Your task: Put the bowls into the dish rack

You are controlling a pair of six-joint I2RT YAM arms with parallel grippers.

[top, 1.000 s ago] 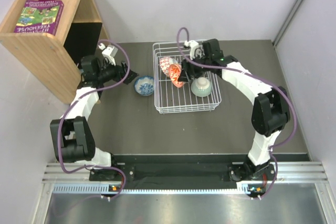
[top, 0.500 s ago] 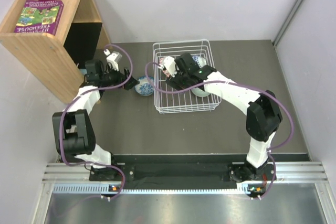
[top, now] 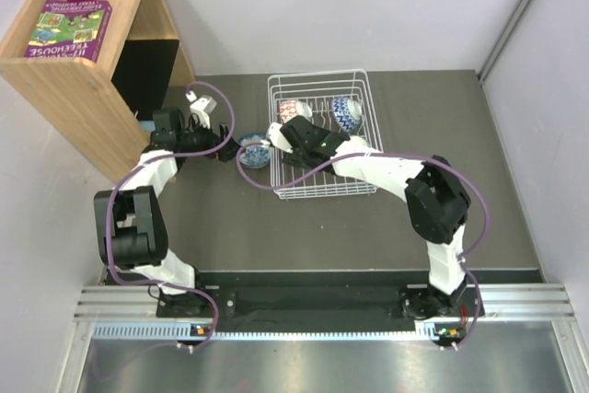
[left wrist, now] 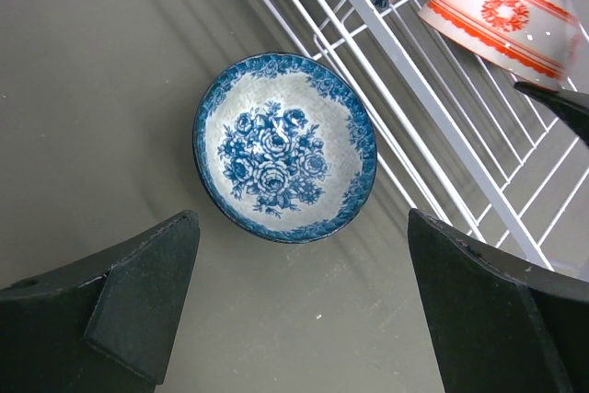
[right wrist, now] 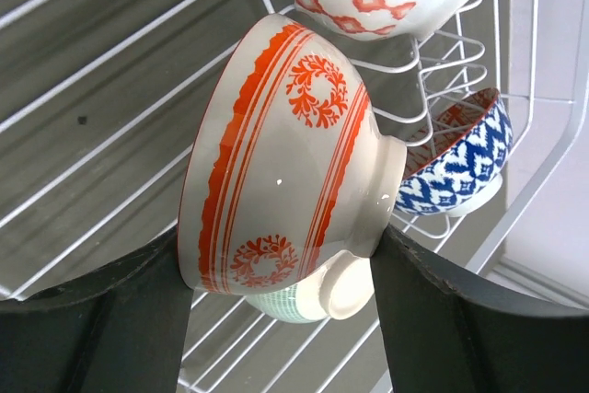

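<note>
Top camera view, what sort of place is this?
Probably a robotics lab cell staged for a kitchen chore: robot arms bolted to a metal rail, plain walls around a dark table, and a dish rack holding bowls.

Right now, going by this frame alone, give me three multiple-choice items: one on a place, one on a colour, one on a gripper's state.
1. The blue floral bowl sits: A) on the table beside the dish rack B) inside that rack C) stacked in another bowl
2. The gripped bowl in the right gripper is patterned in: A) blue B) green C) orange-red
3. The left gripper is: A) shut on a bowl B) open, holding nothing C) shut, empty
Answers: A, it rests on bare tabletop outside the rack's rail; C, orange-red bands and wreaths cover its side; B, its fingers stand wide apart above the floral bowl.
</note>
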